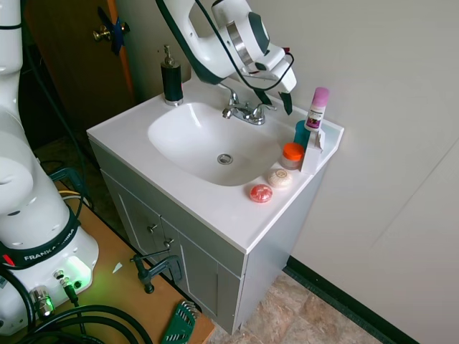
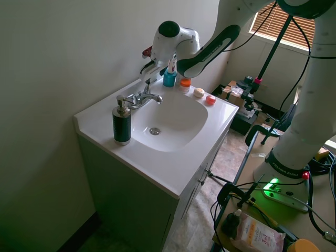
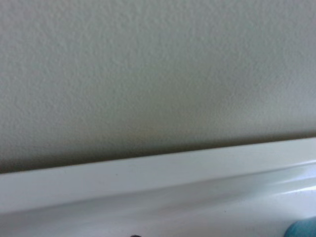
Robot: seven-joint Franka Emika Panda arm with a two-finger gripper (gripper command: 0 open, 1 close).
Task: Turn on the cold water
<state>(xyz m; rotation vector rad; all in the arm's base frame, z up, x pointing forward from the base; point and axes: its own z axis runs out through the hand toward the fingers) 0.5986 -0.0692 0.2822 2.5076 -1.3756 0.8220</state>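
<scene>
Pink soap (image 1: 261, 193) sits on the sink's (image 1: 215, 208) near rim; behind the basin, the faucet's (image 1: 246, 112) cold lever (image 1: 262, 109) looks stiff and slick, best pushed at its tip. The gripper (image 1: 276, 97) just above is spread.

Soft daylight, ext. views sharp; wrist view blurry; bright window (image 2: 294, 26) top right.

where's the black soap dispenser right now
In the first exterior view the black soap dispenser stands on the back left corner of the white sink top, left of the chrome faucet, away from the gripper.
</scene>
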